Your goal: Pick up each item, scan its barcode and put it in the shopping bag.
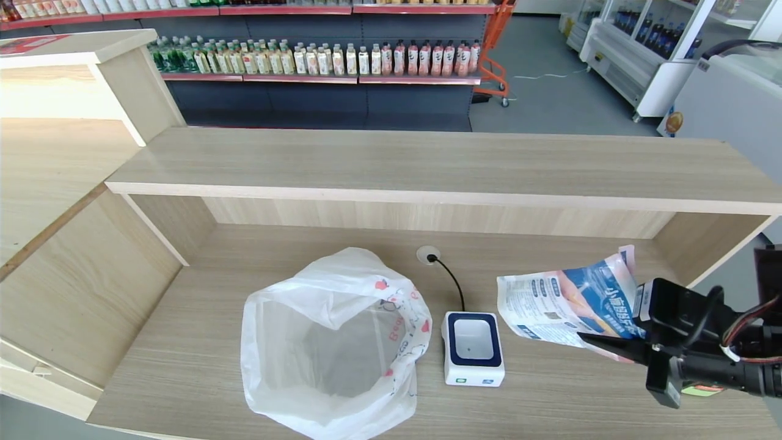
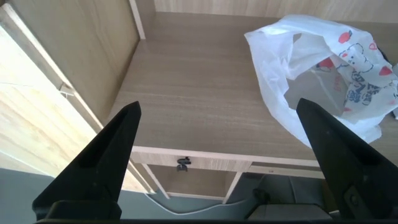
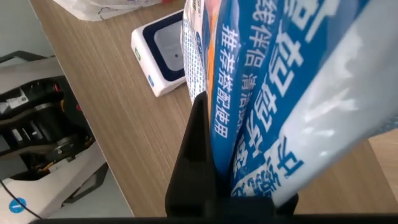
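Right gripper (image 1: 605,343), at the lower right of the head view, is clamped on the edge of a blue and white packet (image 1: 562,299), held just right of the scanner (image 1: 473,347). The white shopping bag (image 1: 330,342) stands open at lower centre on the wooden counter (image 1: 183,342). Left gripper (image 2: 219,109) hangs with its fingers spread wide.

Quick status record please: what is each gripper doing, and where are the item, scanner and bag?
right gripper: shut on blue-and-white packet, lifted off the counter
packet position: right of the scanner, not over its window
scanner: on the counter, between bag and packet
shopping bag: mouth open, no item seen inside
left gripper: open, holding nothing, above the counter's front edge
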Controlling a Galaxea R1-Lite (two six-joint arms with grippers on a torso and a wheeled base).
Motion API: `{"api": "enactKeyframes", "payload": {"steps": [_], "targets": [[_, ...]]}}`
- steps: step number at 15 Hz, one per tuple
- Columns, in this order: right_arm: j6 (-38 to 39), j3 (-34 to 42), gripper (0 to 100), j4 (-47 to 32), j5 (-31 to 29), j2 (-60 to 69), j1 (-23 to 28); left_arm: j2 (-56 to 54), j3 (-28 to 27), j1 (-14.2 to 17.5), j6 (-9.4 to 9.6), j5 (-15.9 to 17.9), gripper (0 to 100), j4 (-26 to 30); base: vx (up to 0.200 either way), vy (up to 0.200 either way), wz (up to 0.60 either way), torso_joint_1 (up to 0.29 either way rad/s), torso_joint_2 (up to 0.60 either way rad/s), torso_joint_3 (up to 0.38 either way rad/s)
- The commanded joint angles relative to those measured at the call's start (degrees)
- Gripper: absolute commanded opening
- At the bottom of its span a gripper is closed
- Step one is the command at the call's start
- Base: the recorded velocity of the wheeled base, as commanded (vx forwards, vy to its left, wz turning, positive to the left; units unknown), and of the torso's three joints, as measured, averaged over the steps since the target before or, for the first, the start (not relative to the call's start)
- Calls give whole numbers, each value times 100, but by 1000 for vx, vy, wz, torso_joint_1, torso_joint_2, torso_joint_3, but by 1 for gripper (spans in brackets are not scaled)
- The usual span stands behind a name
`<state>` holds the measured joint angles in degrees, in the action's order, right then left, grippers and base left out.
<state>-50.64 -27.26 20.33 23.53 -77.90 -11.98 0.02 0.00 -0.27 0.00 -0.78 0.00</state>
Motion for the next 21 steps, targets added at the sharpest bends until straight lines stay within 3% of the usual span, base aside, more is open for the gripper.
{"api": "enactKeyframes", "payload": {"steps": [1, 10, 15, 21], "targets": [[-7, 1, 0, 14, -6, -252, 38, -2, 0, 0, 0, -1, 100, 0, 0, 200, 0, -7, 2, 2], [-447, -8, 0, 85, 170, -1043, 135, -2, 0, 0, -9, -1, 100, 0, 0, 0, 0, 0, 0, 0], [-1510, 63, 0, 1535, 1084, -2107, 232, -2, 0, 0, -9, -1, 100, 0, 0, 0, 0, 0, 0, 0], [-2055, 36, 0, 1930, 1418, -2731, 495, -2, 0, 0, -9, -1, 100, 0, 0, 0, 0, 0, 0, 0]]}}
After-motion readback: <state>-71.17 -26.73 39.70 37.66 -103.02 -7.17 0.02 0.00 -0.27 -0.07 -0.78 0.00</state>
